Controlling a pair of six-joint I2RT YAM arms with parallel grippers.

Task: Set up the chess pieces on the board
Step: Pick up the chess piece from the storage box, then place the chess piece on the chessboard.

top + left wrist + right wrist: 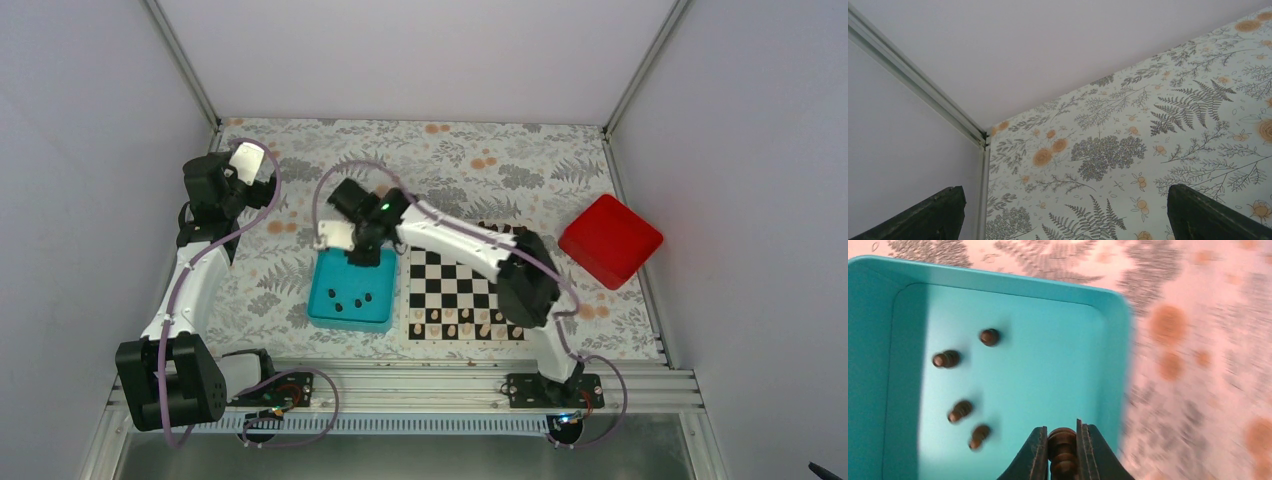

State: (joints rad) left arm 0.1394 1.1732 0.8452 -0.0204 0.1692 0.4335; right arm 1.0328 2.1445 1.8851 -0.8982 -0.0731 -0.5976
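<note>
My left claw sits far left, up by the back-left corner of the table, angled toward the white wall. Its two dark fingers stand wide apart w/ nothing between them. Only the floral-print tablecloth shows in the gap.

Next along is the teal square plastic tray, on the cloth near the front-middle. Four small dark chess pieces lie loose on its floor, apart from each other, and some look tipped on their sides.

My right claw hangs over the tray's far part. It's pinched narrow on a fifth dark ridged piece, which is gripped between both pads. I can't tell which kind of piece it is, but it's off the tray floor.

Just beside the tray on the right lies the flat black-and-white chequered chessboard w/ a light tan border. Pale tan pieces stand along its two nearest rows. My right forearm crosses above the board's far edge, and the elbow covers its right side.

Far right is a red square box, off the board's far-right corner and not touching it, close to the right wall.
</note>
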